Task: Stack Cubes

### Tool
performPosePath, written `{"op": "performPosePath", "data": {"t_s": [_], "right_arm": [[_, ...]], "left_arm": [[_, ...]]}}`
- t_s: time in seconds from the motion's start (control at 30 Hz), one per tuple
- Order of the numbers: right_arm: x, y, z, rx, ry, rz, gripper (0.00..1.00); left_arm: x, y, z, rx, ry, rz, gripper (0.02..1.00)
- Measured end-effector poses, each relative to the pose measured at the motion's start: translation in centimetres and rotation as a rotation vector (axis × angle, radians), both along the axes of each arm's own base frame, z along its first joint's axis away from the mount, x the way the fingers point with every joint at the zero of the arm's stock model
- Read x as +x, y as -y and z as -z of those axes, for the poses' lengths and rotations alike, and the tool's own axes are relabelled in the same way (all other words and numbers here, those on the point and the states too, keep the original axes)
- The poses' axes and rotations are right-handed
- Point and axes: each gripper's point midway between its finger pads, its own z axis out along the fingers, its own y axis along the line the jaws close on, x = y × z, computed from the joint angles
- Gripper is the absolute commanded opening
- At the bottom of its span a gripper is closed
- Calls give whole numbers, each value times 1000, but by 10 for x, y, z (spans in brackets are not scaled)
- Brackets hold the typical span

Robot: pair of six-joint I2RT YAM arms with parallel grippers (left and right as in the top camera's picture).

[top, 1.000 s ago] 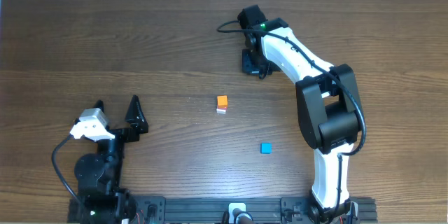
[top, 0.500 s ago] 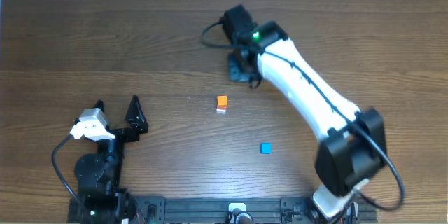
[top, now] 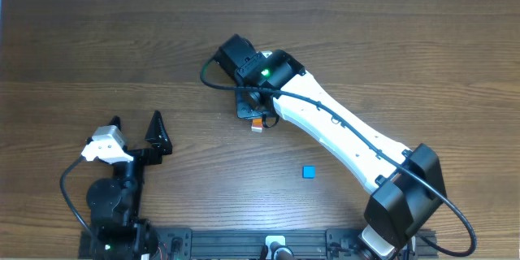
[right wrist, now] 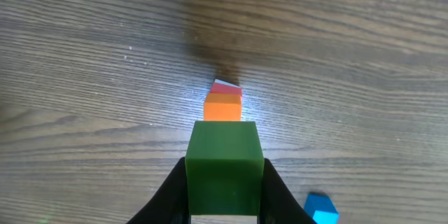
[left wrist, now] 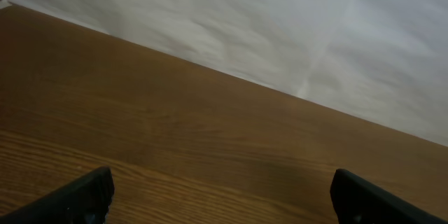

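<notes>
My right gripper [right wrist: 224, 185] is shut on a green cube [right wrist: 224, 164] and holds it above the table. Just beyond the green cube stands a small stack: an orange cube [right wrist: 222, 108] on top of a red and white piece [right wrist: 225, 87]. In the top view the right gripper [top: 249, 104] hangs over this stack, and only a bit of the orange cube [top: 257, 122] shows at its edge. A blue cube [top: 308, 171] [right wrist: 320, 208] lies alone on the table nearer the right arm's base. My left gripper [top: 135, 125] [left wrist: 224, 203] rests open at the left, holding nothing.
The dark wooden table [top: 406, 49] is bare around the stack and the blue cube. The right arm's white links [top: 341, 134] stretch diagonally over the table's middle. A pale wall [left wrist: 280, 21] stands beyond the table's edge.
The right arm has swung left and toward the bases with the green cube, from the far middle of the table to above the orange stack. The left arm has kept still.
</notes>
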Motion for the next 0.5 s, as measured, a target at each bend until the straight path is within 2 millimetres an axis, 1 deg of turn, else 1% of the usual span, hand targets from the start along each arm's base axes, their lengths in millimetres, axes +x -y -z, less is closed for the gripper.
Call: {"op": "performPosePath", "data": {"t_s": [0.07,0.2,0.5], "right_arm": [[-6,5,2,-19,-24,16,9],[-9,5,7,-32,-44,34,12],[-8,1,33,-67,-91,60,12]], "left_arm": [[0,0,0,0,0,0,1000],[0,0,0,0,0,0,1000],[0,0,0,0,0,0,1000]]}}
